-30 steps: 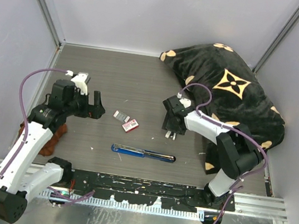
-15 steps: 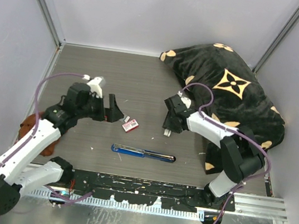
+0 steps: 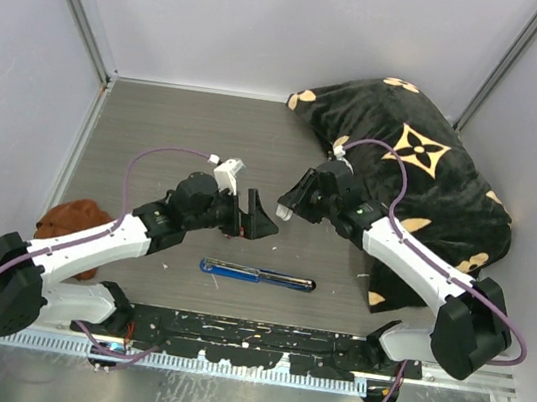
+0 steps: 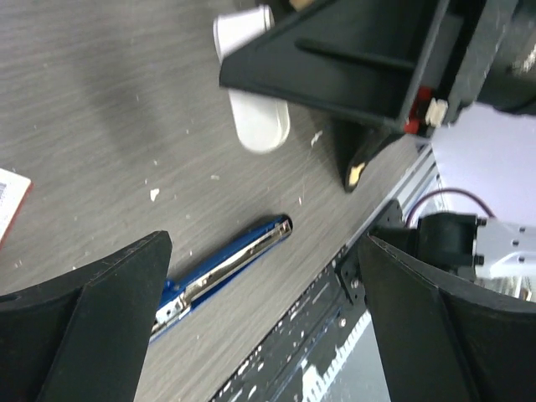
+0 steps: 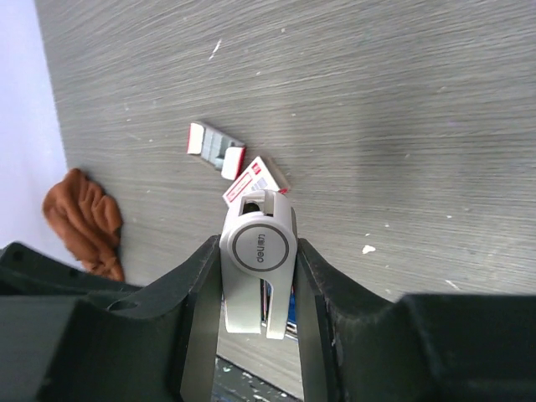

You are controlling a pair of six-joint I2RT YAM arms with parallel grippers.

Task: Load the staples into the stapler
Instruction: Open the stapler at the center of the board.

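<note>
Nearest the arm bases, the stapler [image 3: 257, 275] lies flat on the table [image 3: 157, 134], opened out so that its silver channel faces up, and nothing rests in it. Just beyond it the left gripper [image 3: 248, 225] hovers with its jaws spread as wide as they go and nothing between them. From above it covers the spot where the staples [image 5: 214, 144] lie, so only the right wrist view shows them: a small grey block just beside the red-and-white box [image 5: 255, 178], well apart from the stapler. A little farther back, the right gripper [image 3: 288, 207] is clamped on a small white oblong piece [image 5: 258, 255] and holds it clear of the table. The left wrist view also shows the stapler's bright channel, seen between its own open fingers [image 4: 100, 301]. The loading looks barely begun and the step in hand is probably the left gripper's reach for the white piece in the right one. Next the left gripper would need to move to the right one and close on the white piece it holds. At the left edge sits a brown cloth [image 3: 68, 222], and farthest off a black patterned pillow [image 3: 424, 174].
</note>
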